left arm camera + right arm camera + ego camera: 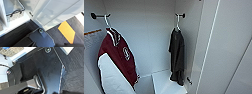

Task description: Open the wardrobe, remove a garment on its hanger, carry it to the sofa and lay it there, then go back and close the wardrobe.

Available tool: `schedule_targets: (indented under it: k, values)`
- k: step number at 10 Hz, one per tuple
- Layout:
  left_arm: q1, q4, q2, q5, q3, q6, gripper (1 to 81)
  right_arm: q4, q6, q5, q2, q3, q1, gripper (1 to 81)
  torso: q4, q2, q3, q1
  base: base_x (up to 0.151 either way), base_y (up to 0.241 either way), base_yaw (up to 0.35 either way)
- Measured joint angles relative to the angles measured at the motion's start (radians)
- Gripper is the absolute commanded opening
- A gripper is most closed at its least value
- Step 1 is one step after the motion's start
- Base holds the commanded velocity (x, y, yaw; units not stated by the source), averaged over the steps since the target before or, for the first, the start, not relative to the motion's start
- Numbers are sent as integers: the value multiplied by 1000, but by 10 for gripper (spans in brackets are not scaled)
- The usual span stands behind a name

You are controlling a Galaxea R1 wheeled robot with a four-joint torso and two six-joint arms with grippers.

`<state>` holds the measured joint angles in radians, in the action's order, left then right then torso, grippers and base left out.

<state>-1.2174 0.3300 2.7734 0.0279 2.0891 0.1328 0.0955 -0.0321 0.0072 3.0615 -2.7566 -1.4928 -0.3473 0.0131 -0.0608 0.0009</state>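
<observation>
The wardrobe (149, 37) stands open in the head view, its white right door (224, 47) swung out toward me. Inside on the right, the long black garment (177, 56) hangs limp from its pale hanger (178, 23), hooked on a short dark peg. The left wrist view looks down on the open wardrobe door (55, 11) and its hinge, above dark floor.
A dark red jacket with white sleeves (116, 60) hangs on the left peg inside. A white box (164, 82) sits on the wardrobe floor. A white mesh basket (13, 11) stands on a low shelf. A yellow patch (66, 31) marks the dark carpet (73, 72).
</observation>
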Motion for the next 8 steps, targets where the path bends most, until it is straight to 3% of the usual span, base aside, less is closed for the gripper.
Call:
schedule_targets:
  k: [8]
  values:
    - [229, -1, -98, 150, -210, 60, 811, 0, 1, 0, 0, 0, 2, 811, 0, 0, -1, 1, 0, 0, 0]
